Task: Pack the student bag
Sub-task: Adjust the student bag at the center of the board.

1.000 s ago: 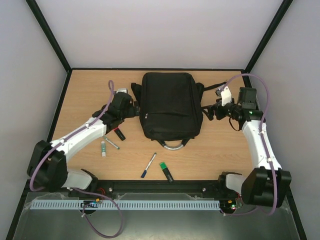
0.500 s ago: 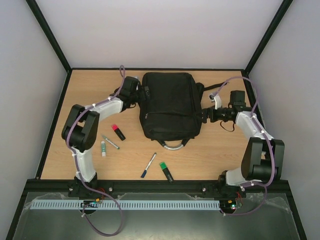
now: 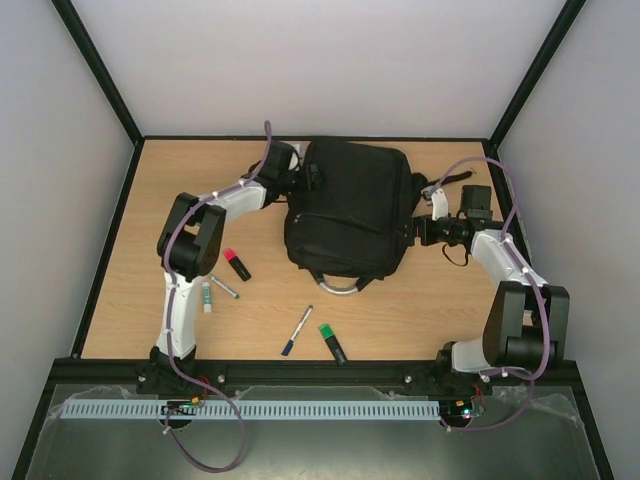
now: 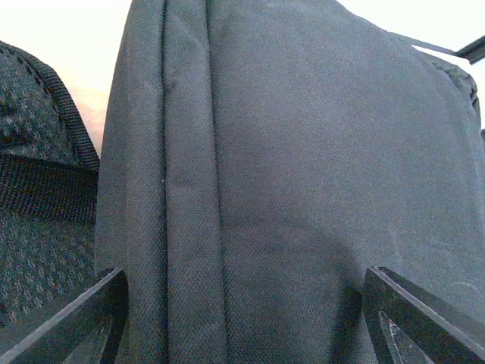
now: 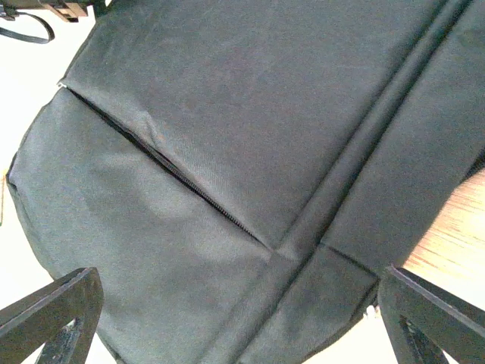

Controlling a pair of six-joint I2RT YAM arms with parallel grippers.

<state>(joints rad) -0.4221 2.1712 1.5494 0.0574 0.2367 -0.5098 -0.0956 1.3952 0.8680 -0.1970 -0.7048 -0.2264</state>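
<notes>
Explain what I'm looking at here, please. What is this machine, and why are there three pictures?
These are two robot arms fixed at the near edge of a wooden table, each ending in a two-finger gripper. The wide picture looks down from above. The two close-ups come from small cameras on the wrists, so each shows its own dark fingers in the bottom corners. On the table lies a black backpack. Nearer the arms are a red marker, a white stick, a grey pen, a blue pen and a green marker. The left gripper and right gripper are at opposite sides of the backpack, spread wide. Neither clearly holds anything.
</notes>
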